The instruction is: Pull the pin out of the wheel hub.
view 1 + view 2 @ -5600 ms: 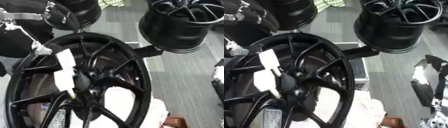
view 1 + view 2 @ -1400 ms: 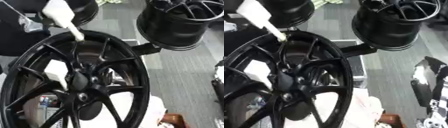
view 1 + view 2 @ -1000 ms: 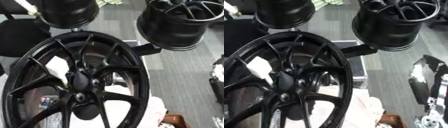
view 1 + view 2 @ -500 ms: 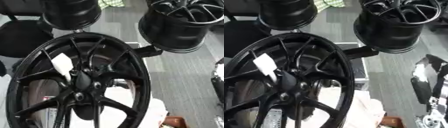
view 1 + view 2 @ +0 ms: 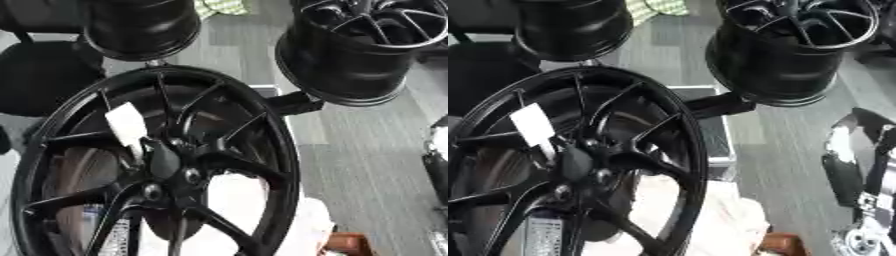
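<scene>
The large black multi-spoke alloy wheel (image 5: 157,165) fills the lower left of both views, tilted, its round centre hub (image 5: 164,162) dark and glossy with small bolt holes around it. A white, flat-ended object (image 5: 128,125) slants down across the spokes to the hub's upper left edge; whether it is a tool, and whether it touches a pin, cannot be told, and the pin itself cannot be made out. One white piece is already gone from the hub, and no hand is at the wheel; the next move calls for a hold on the pin and a straight draw away from the hub. Only the right robot hand can be identified with certainty. Beyond stand two more black rims (image 5: 354,47), above a grey floor (image 5: 367,150).
</scene>
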`<state>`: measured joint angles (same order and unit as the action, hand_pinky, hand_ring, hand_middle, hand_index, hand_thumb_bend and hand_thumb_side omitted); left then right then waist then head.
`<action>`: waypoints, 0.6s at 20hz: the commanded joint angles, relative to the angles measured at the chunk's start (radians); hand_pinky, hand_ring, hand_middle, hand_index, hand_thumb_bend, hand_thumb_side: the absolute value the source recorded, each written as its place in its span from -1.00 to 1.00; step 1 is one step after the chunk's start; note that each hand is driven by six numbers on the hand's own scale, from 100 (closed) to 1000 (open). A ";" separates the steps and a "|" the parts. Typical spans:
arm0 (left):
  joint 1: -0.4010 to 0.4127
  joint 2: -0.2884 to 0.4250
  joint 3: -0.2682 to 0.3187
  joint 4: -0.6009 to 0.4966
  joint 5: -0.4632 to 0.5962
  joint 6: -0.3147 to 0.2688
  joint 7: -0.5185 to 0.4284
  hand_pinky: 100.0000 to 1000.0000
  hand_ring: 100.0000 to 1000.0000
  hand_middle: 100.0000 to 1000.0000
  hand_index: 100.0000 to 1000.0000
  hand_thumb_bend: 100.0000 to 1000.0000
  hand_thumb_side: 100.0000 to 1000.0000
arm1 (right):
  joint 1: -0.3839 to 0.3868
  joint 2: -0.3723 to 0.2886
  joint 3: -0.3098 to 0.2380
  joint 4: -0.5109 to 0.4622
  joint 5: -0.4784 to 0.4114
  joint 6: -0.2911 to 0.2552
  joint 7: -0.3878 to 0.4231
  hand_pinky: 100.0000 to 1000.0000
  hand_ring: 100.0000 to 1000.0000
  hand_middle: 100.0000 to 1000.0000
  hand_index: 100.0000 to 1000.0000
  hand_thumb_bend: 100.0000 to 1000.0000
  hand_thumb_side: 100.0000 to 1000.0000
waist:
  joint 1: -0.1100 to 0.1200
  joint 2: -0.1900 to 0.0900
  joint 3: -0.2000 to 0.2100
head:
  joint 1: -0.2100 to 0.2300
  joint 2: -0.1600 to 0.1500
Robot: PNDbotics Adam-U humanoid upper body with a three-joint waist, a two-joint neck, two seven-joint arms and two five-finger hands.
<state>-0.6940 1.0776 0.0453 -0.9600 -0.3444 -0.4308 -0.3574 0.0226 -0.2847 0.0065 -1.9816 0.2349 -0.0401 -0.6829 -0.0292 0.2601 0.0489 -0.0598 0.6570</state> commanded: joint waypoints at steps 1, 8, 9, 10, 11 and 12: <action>-0.010 0.005 -0.014 0.019 -0.065 -0.009 -0.024 0.64 0.65 0.60 0.68 -1.00 -0.67 | -0.005 -0.002 -0.005 -0.018 -0.005 -0.002 0.002 0.70 0.50 0.08 0.34 -1.00 -0.16 | 0.002 -0.015 -0.002 | 0.002 -0.014; -0.032 -0.019 -0.018 0.024 -0.082 -0.024 -0.102 0.68 0.70 0.66 0.76 -1.00 -0.66 | -0.007 0.001 -0.001 -0.018 -0.008 -0.001 0.007 0.70 0.50 0.08 0.34 -1.00 -0.16 | 0.000 -0.012 -0.001 | -0.002 -0.011; -0.033 -0.020 -0.018 0.024 -0.083 -0.025 -0.104 0.67 0.70 0.66 0.76 -1.00 -0.66 | -0.007 0.001 -0.001 -0.018 -0.008 -0.001 0.007 0.70 0.50 0.08 0.34 -1.00 -0.16 | 0.000 -0.012 -0.001 | -0.003 -0.011; -0.034 -0.021 -0.018 0.023 -0.084 -0.026 -0.106 0.67 0.69 0.64 0.75 -1.00 -0.66 | -0.007 0.000 -0.002 -0.018 -0.008 -0.002 0.007 0.70 0.50 0.08 0.34 -1.00 -0.16 | 0.000 -0.012 -0.002 | -0.003 -0.010; -0.035 -0.023 -0.018 0.023 -0.084 -0.027 -0.107 0.66 0.69 0.64 0.74 -1.00 -0.66 | -0.007 -0.001 -0.002 -0.018 -0.008 -0.002 0.007 0.70 0.50 0.08 0.34 -1.00 -0.16 | 0.000 -0.013 -0.002 | -0.004 -0.010; -0.035 -0.023 -0.018 0.022 -0.084 -0.028 -0.108 0.66 0.69 0.64 0.73 -1.00 -0.66 | -0.007 -0.001 -0.002 -0.018 -0.008 -0.003 0.007 0.70 0.50 0.08 0.34 -1.00 -0.16 | 0.000 -0.013 -0.003 | -0.004 -0.010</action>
<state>-0.7094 1.0212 0.0219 -0.9292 -0.4239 -0.4570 -0.4614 0.0211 -0.2762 0.0069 -1.9816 0.2341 -0.0421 -0.6767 -0.0337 0.2608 0.0466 -0.0614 0.6546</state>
